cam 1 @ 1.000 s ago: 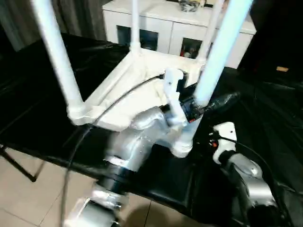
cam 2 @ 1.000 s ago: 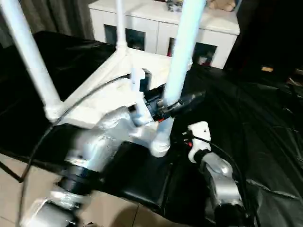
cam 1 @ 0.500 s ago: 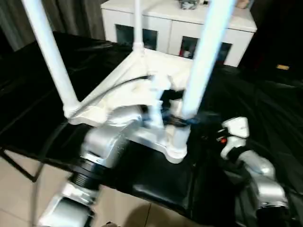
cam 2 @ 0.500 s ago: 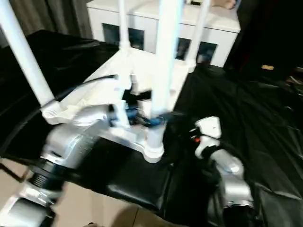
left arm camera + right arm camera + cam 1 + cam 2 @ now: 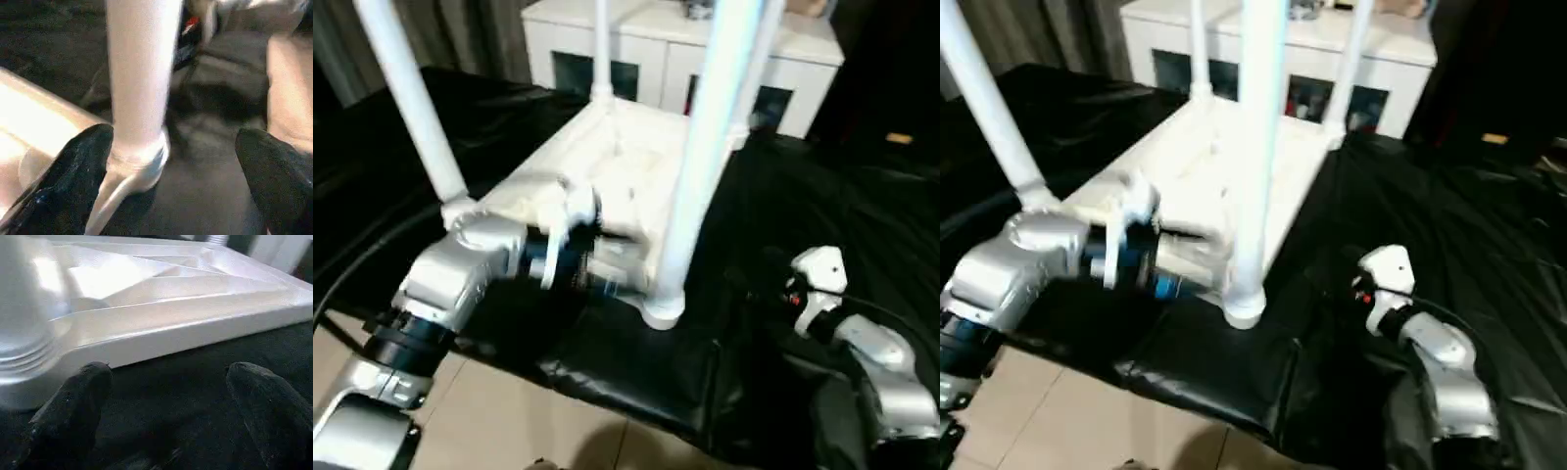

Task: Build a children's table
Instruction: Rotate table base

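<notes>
The children's table [image 5: 607, 171] lies upside down on a black sheet, its ribbed underside up and its white legs pointing upward. The nearest leg [image 5: 697, 166] stands in its corner socket [image 5: 137, 156]. My left forearm [image 5: 460, 269] reaches in from the left. My left gripper [image 5: 171, 139] is open, and the base of that leg stands just beyond its fingers [image 5: 78, 166], closer to one of them. My right arm [image 5: 862, 343] lies low at the right. My right gripper [image 5: 168, 374] is open and faces the side rim of the tabletop [image 5: 195, 333], holding nothing.
A white cabinet [image 5: 656, 49] with glass-fronted doors stands behind the work. The black sheet [image 5: 862, 186] covers the whole surface and ends at a front edge above the tiled floor [image 5: 499, 411]. A black cable [image 5: 357, 269] trails beside my left arm.
My left arm has drawn back to the left, away from the nearest leg that its fingers stood at before. My right arm has shifted slightly right. The view has hardly moved.
</notes>
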Available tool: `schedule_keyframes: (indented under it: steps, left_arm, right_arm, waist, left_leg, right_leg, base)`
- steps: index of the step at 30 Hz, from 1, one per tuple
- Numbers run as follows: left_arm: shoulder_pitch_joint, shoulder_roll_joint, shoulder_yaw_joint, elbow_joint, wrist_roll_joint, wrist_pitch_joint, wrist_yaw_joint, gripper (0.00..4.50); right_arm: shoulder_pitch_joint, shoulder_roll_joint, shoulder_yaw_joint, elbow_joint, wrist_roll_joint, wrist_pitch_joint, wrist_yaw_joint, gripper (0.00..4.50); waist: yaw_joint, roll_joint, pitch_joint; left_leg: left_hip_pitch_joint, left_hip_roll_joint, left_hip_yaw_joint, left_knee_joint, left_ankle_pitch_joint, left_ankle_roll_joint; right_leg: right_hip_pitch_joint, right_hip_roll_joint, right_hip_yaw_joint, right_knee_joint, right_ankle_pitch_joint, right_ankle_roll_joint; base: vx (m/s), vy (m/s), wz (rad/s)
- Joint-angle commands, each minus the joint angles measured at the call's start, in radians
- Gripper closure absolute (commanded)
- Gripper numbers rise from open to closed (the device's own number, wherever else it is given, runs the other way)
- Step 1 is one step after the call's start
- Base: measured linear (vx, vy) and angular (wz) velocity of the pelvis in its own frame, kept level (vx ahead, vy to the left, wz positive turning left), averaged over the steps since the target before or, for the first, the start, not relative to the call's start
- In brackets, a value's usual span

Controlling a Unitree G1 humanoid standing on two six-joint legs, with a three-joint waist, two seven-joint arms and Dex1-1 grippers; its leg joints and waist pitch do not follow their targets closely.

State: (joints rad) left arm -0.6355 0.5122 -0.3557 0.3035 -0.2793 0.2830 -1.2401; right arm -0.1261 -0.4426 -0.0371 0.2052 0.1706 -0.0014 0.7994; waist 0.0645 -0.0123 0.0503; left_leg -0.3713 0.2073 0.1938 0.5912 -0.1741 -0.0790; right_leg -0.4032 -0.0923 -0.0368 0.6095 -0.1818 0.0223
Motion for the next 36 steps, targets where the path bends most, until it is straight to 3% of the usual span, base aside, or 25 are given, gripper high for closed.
schedule_keyframes:
  steps: [1, 4, 6, 7, 11, 18, 24, 30, 36]
  left_arm:
    - [-0.038, -0.009, -0.035, 0.086, 0.104, -0.125, 0.047, 0.06]
    - [-0.087, -0.039, -0.077, 0.221, 0.215, -0.247, 0.18, 0.06]
    - [-0.101, -0.034, -0.118, 0.267, 0.264, -0.279, 0.198, 0.06]
    - [-0.104, -0.029, -0.136, 0.284, 0.278, -0.291, 0.188, 0.06]
    - [-0.114, -0.044, -0.142, 0.363, 0.309, -0.327, 0.153, 0.33]
    - [-0.153, -0.055, -0.159, 0.505, 0.361, -0.394, 0.134, 0.89]
    - [-0.167, -0.065, -0.146, 0.537, 0.363, -0.378, 0.119, 1.41]
    - [-0.164, -0.048, -0.192, 0.549, 0.415, -0.274, 0.011, 1.99]
    - [-0.143, -0.044, -0.196, 0.52, 0.415, -0.181, 0.004, 2.48]
  right_arm:
    - [0.013, -0.028, 0.019, -0.052, 0.024, 0.025, 0.068, 0.27]
    - [0.035, -0.064, 0.062, -0.096, 0.011, 0.049, 0.118, 0.27]
    - [0.048, -0.076, 0.082, -0.116, 0.003, 0.056, 0.134, 0.27]
    - [0.054, -0.082, 0.091, -0.127, 0.002, 0.06, 0.141, 0.27]
    - [0.06, -0.088, 0.095, -0.148, 0.009, 0.071, 0.146, 0.27]
    - [0.069, -0.092, 0.108, -0.173, 0.01, 0.085, 0.137, 0.27]
    - [0.072, -0.088, 0.11, -0.184, 0.011, 0.091, 0.132, 0.27]
    - [0.075, -0.084, 0.117, -0.19, 0.007, 0.096, 0.12, 0.27]
    - [0.079, -0.08, 0.11, -0.182, 0.002, 0.09, 0.103, 0.27]
  waist:
    - [0.001, 0.002, -0.062]
    - [0.002, -0.002, -0.061]
    - [0.005, -0.004, -0.061]
    - [0.003, -0.007, -0.06]
    - [0.002, -0.002, -0.063]
    - [0.007, -0.001, -0.063]
    - [0.008, -0.003, -0.062]
    - [0.006, -0.001, -0.063]
    - [0.0, -0.001, -0.062]
  left_leg:
    - [0.014, 0.012, -0.006, -0.072, -0.275, 0.027]
    - [0.008, 0.011, -0.009, -0.072, -0.278, 0.032]
    - [0.01, 0.014, -0.011, -0.073, -0.284, 0.028]
    - [0.004, 0.013, -0.013, -0.075, -0.28, 0.027]
    - [0.009, 0.015, -0.01, -0.071, -0.266, 0.032]
    - [0.011, 0.016, -0.011, -0.072, -0.28, 0.031]
    - [0.011, 0.016, -0.011, -0.072, -0.281, 0.035]
    - [0.01, 0.016, -0.012, -0.072, -0.259, 0.036]
    - [0.009, 0.015, -0.012, -0.071, -0.264, 0.043]
  right_leg:
    - [0.047, -0.029, 0.028, -0.071, -0.185, -0.205]
    - [0.048, -0.029, 0.026, -0.078, -0.221, -0.185]
    - [0.047, -0.034, 0.026, -0.077, -0.244, -0.177]
    - [0.049, -0.035, 0.026, -0.077, -0.255, -0.176]
    - [0.044, -0.033, 0.026, -0.071, -0.204, -0.214]
    - [0.045, -0.036, 0.026, -0.071, -0.192, -0.227]
    - [0.045, -0.037, 0.026, -0.072, -0.191, -0.239]
    - [0.048, -0.037, 0.027, -0.067, -0.158, -0.247]
    - [0.05, -0.037, 0.027, -0.069, -0.169, -0.252]
  base:
    - [0.0, 0.0, 0.0]
    - [0.0, 0.0, 0.0]
    - [0.0, 0.0, 0.0]
    - [0.0, 0.0, 0.0]
    - [0.0, 0.0, 0.0]
    - [0.0, 0.0, 0.0]
    - [0.0, 0.0, 0.0]
    - [0.0, 0.0, 0.0]
    - [0.0, 0.0, 0.0]
